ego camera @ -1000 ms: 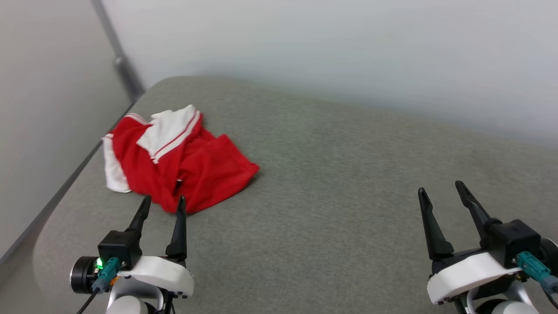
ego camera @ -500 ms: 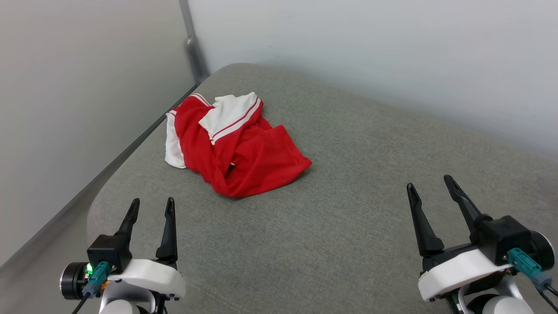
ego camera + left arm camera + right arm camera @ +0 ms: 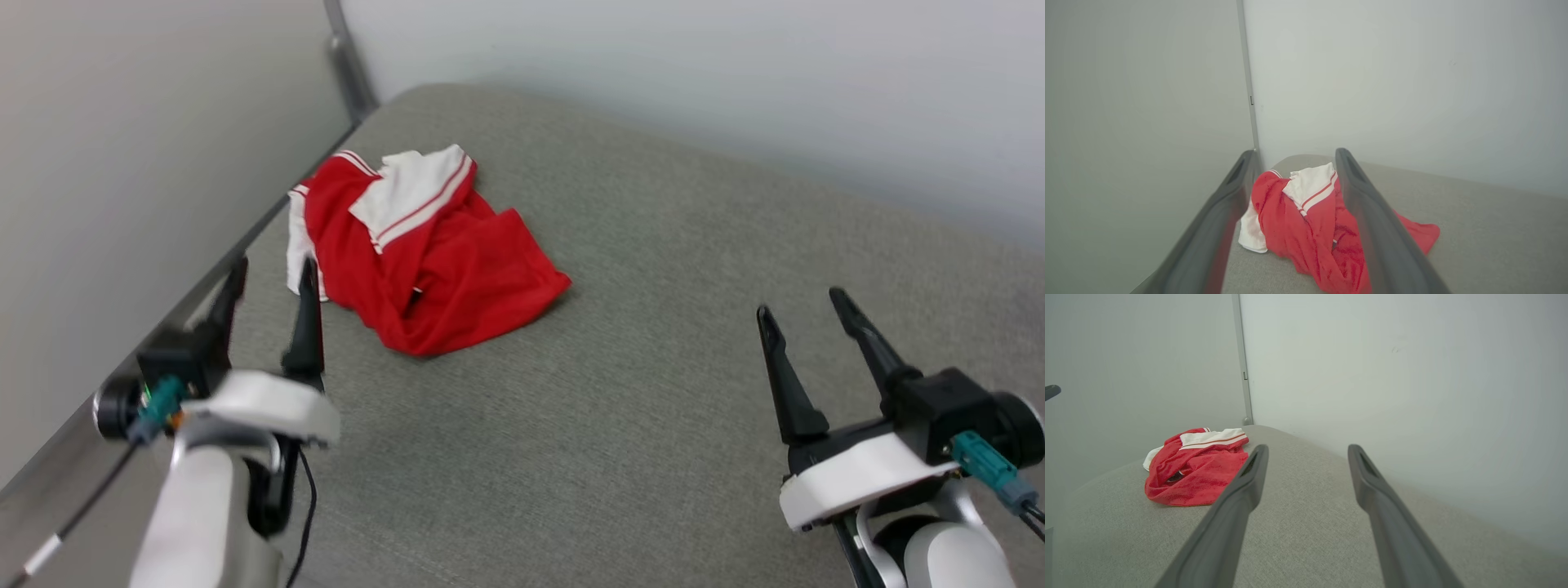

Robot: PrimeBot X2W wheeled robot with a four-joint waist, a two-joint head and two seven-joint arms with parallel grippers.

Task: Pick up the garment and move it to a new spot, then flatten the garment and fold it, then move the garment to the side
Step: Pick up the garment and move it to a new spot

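Note:
The garment (image 3: pixel 424 253), a red T-shirt with white sleeves and thin red-and-white trim, lies crumpled near the far left corner of the grey cushioned surface (image 3: pixel 653 367). My left gripper (image 3: pixel 272 269) is open, raised at the left edge, its tips just left of the shirt and apart from it. In the left wrist view the garment (image 3: pixel 1306 220) shows between my two fingers, farther off. My right gripper (image 3: pixel 800 300) stands open and empty at the lower right, far from the shirt. The right wrist view has the garment (image 3: pixel 1196 473) left of my fingers.
Pale walls meet in a corner with a grey vertical strip (image 3: pixel 347 57) behind the shirt. The surface's left edge (image 3: pixel 122 392) runs close along the left wall. Bare grey fabric stretches across the middle and right.
The head camera swung, shifting the whole picture. My left gripper rose and moved forward, its tips now beside the shirt's left edge. The garment lies as before; the right gripper moved level.

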